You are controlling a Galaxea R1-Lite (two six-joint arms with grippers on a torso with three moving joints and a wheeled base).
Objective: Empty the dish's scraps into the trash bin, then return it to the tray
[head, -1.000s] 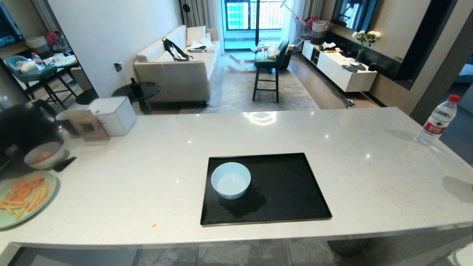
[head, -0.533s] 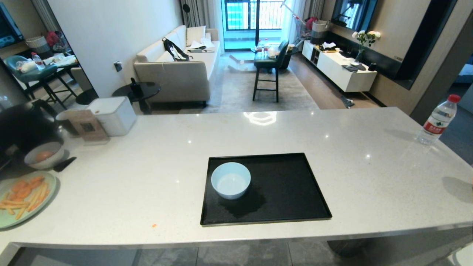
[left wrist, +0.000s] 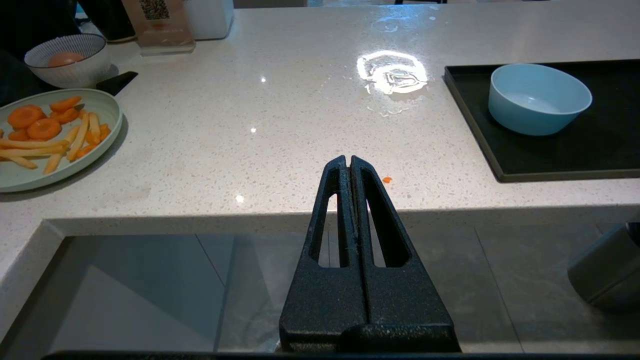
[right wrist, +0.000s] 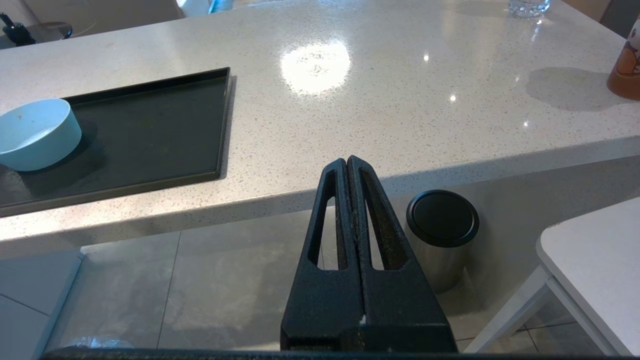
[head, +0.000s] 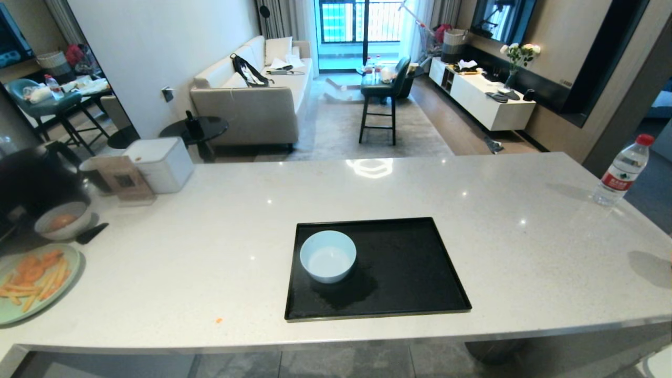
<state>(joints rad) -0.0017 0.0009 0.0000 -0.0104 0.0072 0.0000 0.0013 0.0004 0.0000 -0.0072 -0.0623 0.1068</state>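
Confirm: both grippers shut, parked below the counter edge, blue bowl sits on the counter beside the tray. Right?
Not quite. The blue bowl sits inside the black tray, at its left side, as the head view shows. The rest holds: left gripper and right gripper are shut, below the counter edge.

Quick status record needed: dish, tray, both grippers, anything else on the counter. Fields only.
dish: pale-blue bowl upright on the tray's left part, no scraps visible inside
tray: black tray flat on the counter, near its front edge
left gripper: shut, empty, low in front of the counter edge
right gripper: shut, empty, low in front of the counter edge
green plate: far left, carrot rounds and sticks on it
stray bit: orange crumb on the counter
floor: steel cylinder with black lid under the counter
water bottle: far right
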